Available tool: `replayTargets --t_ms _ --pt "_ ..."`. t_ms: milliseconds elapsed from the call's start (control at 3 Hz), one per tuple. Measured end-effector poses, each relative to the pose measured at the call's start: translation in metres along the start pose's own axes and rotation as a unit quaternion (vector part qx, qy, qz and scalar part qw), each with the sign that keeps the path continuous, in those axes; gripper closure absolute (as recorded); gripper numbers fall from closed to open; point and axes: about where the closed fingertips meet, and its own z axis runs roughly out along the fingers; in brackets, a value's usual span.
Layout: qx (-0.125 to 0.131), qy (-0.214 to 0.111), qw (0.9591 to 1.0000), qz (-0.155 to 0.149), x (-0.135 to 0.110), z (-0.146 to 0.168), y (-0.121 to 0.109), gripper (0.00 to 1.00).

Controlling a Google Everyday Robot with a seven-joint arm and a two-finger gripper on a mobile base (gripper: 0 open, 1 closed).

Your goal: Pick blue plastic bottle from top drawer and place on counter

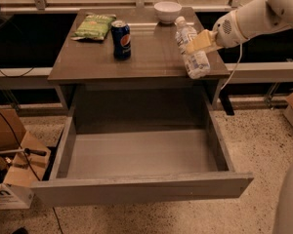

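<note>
The gripper (199, 42) is closed around the middle of the bottle (197, 64), holding it tilted, cap up and away, over the right front part of the counter (151, 57); contact with the surface cannot be confirmed. The drawer (141, 190) below stands pulled open. 1 soda can (121, 39), 1 green snack bag (94, 26) and 1 white bowl (167, 11) sit further back on the counter.

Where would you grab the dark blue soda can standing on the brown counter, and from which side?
Grip the dark blue soda can mid-height on its round wall, from the drawer side: it stands upright, with a green snack bag close behind. The gripper, at the counter edge, is shut on the clear plastic bottle, so free it first.
</note>
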Motion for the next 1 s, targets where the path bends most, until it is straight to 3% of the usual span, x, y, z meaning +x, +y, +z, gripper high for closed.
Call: replayTargets --t_ms 333,667,1000 --pt "0.006 0.002 0.9996 0.027 -0.015 0.039 -0.02 1.0" --pt "0.015 0.011 0.9988 0.045 -0.024 0.071 -0.037 0.81" --pt "0.016 0.009 0.9988 0.045 -0.027 0.075 -0.04 0.58"
